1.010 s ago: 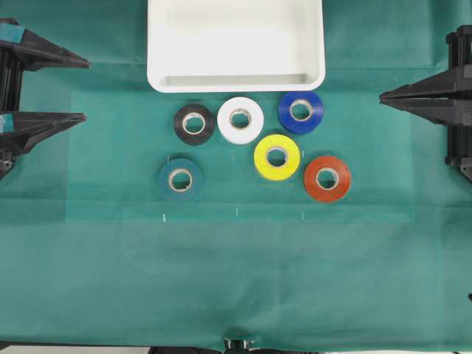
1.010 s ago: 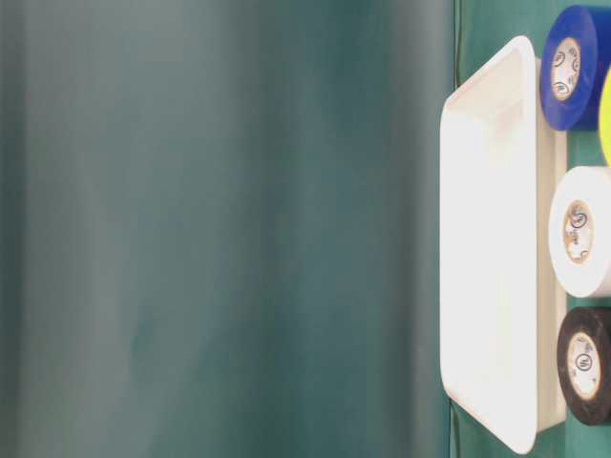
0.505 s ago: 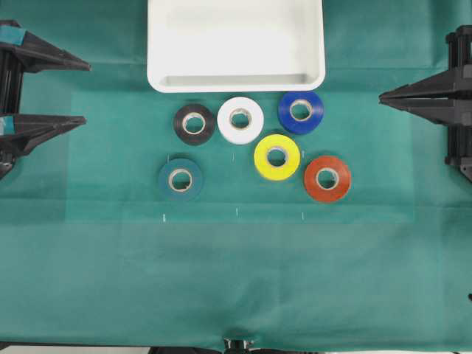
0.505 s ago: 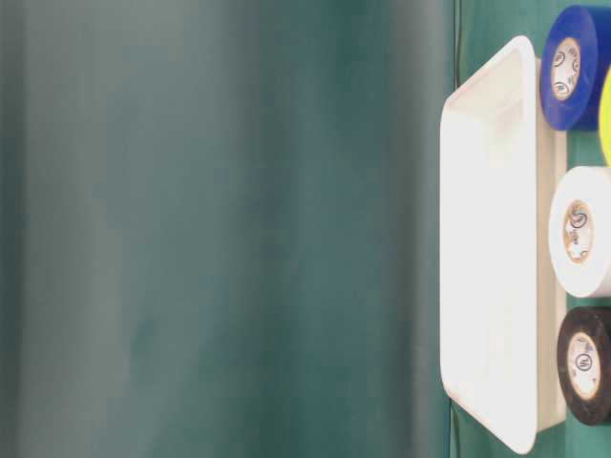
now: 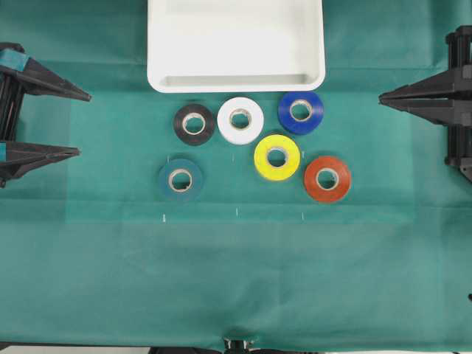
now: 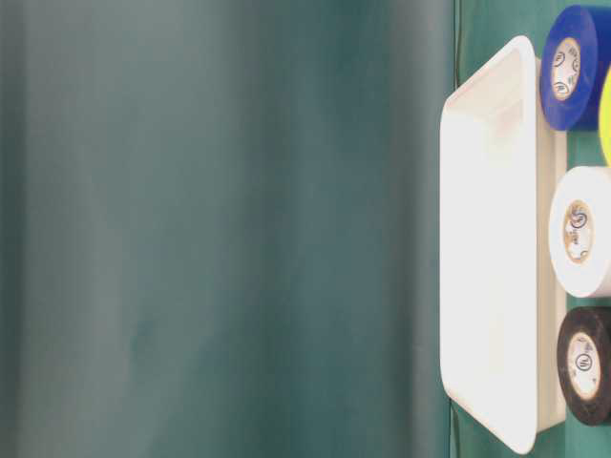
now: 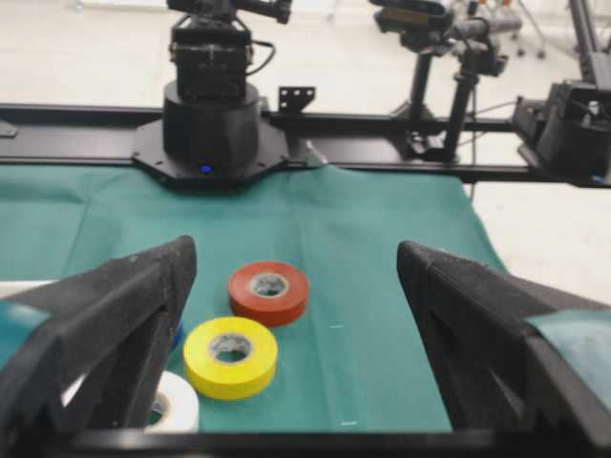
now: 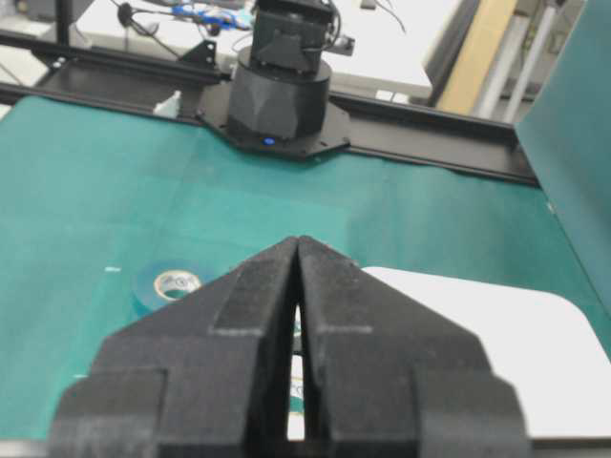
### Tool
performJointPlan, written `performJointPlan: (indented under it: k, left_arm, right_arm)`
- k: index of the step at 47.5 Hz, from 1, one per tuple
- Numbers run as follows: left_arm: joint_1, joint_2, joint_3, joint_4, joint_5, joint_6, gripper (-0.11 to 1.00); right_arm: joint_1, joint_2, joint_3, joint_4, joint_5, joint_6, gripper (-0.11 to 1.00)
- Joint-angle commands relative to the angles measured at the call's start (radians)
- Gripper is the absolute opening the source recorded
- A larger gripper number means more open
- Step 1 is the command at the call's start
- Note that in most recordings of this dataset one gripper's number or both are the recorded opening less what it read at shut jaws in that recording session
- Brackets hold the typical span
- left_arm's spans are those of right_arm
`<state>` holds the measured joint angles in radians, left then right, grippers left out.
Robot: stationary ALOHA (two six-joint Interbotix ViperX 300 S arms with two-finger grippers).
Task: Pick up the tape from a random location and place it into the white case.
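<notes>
The teal tape (image 5: 180, 179) lies flat on the green cloth, left of the other rolls and in front of the black one. It also shows in the right wrist view as the tape (image 8: 167, 283), past the shut fingers. The white case (image 5: 236, 37) sits at the back centre with nothing in it; its rim (image 6: 523, 239) shows side-on at table level. My left gripper (image 5: 84, 124) stands open at the left edge, well left of the tape, which does not show between its fingers (image 7: 143, 286). My right gripper (image 5: 382, 96) is shut at the right edge, holding nothing.
Five other rolls lie in front of the case: black (image 5: 194, 123), white (image 5: 240, 120), royal blue (image 5: 300, 111), yellow (image 5: 276, 156) and red (image 5: 327, 178). Yellow (image 7: 231, 355) and red (image 7: 269, 291) rolls lie ahead of the left gripper. Bare cloth fills the front half.
My left gripper has shifted toward the front of the table in the overhead view, still open. The right gripper and all rolls are where they were.
</notes>
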<state>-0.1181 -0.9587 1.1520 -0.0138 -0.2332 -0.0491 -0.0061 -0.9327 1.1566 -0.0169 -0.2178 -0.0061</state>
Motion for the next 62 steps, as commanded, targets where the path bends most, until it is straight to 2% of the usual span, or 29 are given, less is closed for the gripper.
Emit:
performJointPlan:
  k: [1,18,33,45,62]
  left_arm:
    - [-0.002,0.006,-0.009,0.003,-0.006,0.002,0.97]
    - [-0.002,0.031,-0.023,0.003,-0.023,0.003,0.97]
    - [0.002,0.204,-0.117,0.003,-0.058,0.066,0.97]
    - [0.0,0.325,-0.202,0.003,-0.046,0.067,0.97]
    - [0.0,0.337,-0.218,0.0,-0.018,0.063,0.97]
  right_arm:
    - [-0.002,0.008,-0.029,0.002,-0.005,0.0,0.0]
    - [0.0,0.008,-0.031,0.002,-0.005,0.0,0.0]
    - [-0.002,0.008,-0.032,0.002,-0.005,0.0,0.0]
    - [-0.002,0.008,-0.034,0.002,0.002,0.0,0.0]
    - [-0.002,0.008,-0.035,0.002,0.009,0.002,0.0]
